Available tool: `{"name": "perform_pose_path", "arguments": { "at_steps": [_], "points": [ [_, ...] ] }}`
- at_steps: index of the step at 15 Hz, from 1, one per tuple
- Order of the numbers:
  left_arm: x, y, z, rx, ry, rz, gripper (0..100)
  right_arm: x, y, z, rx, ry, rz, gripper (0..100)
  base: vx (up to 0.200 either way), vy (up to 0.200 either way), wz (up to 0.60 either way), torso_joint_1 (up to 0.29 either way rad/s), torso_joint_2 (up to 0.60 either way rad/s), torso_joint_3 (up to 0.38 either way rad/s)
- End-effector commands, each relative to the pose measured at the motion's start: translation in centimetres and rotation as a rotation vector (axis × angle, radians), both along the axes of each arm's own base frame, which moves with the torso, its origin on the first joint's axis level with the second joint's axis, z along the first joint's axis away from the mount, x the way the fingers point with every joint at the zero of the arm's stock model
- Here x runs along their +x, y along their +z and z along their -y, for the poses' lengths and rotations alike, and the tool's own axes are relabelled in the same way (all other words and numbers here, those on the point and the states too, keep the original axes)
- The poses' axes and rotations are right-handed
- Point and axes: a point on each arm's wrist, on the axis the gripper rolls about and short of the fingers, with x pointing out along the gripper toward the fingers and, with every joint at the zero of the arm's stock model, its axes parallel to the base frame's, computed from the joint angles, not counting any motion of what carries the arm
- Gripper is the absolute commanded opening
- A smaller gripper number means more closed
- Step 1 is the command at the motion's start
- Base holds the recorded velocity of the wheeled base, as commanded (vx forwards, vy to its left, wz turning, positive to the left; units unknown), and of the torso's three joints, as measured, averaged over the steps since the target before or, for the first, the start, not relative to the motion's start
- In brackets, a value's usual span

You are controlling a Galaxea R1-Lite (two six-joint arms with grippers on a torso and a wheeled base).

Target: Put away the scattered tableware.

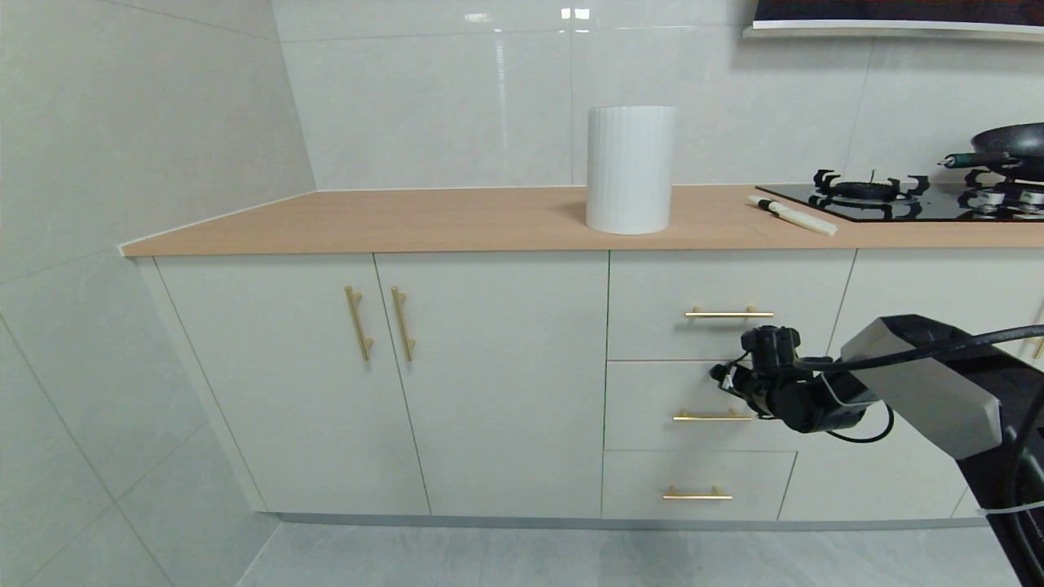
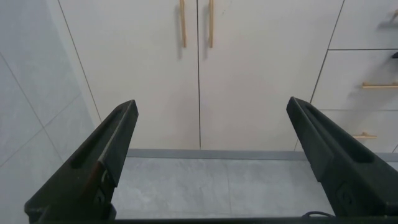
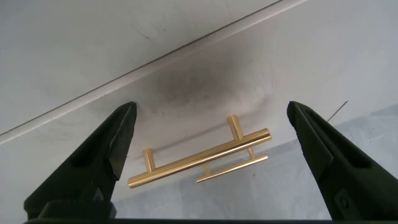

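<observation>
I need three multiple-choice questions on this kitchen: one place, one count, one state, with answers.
1. Where does the white ribbed container stand?
A) on the floor
B) on the countertop
C) on the stove

2. How many gold drawer handles are stacked below it?
A) two
B) three
C) five

3. How is the right claw?
A) shut on a spoon
B) shut on a cup
C) open, facing a drawer handle

Answers: B, it rests on the countertop; B, three drawers, one handle each; C, its fingers stand wide apart before the handle.
</observation>
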Motion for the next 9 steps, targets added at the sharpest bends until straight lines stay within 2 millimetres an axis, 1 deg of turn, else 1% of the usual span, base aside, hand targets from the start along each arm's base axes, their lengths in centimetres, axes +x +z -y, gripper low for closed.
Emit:
{"name": "perform_pose_path", "arguments": {
  "at_steps": [1, 2, 3, 5, 7, 8, 9],
  "points": [
    [0.0, 0.0, 0.0, 0.000, 0.001, 0.000, 100, -0.1, 0.2, 0.0, -0.004, -0.003, -0.003, 100, 0.000, 0.000, 0.00, 0.000, 0.00, 0.000],
    [0.0, 0.0, 0.0, 0.000, 0.001, 0.000, 100, -0.5, 0.6, 0.1, -0.009, -0.006, -0.013, 100, 0.000, 0.000, 0.00, 0.000, 0.00, 0.000],
    [0.0, 0.0, 0.0, 0.000, 0.001, 0.000, 100, -1.8, 1.7, 0.2, -0.011, 0.004, -0.047, 100, 0.000, 0.000, 0.00, 0.000, 0.00, 0.000],
    [0.0, 0.0, 0.0, 0.000, 0.001, 0.000, 100, -4.4, 4.9, 0.1, 0.006, 0.043, -0.067, 100, 0.000, 0.000, 0.00, 0.000, 0.00, 0.000],
    [0.0, 0.0, 0.0, 0.000, 0.001, 0.000, 100, -7.9, 8.7, 0.4, -0.012, 0.068, -0.055, 100, 0.000, 0.000, 0.00, 0.000, 0.00, 0.000],
    [0.0, 0.0, 0.0, 0.000, 0.001, 0.000, 100, -9.4, 10.6, 0.6, -0.022, 0.074, -0.029, 100, 0.000, 0.000, 0.00, 0.000, 0.00, 0.000],
    [0.0, 0.0, 0.0, 0.000, 0.001, 0.000, 100, -9.4, 10.6, 0.6, -0.022, 0.074, -0.029, 100, 0.000, 0.000, 0.00, 0.000, 0.00, 0.000]
  ]
}}
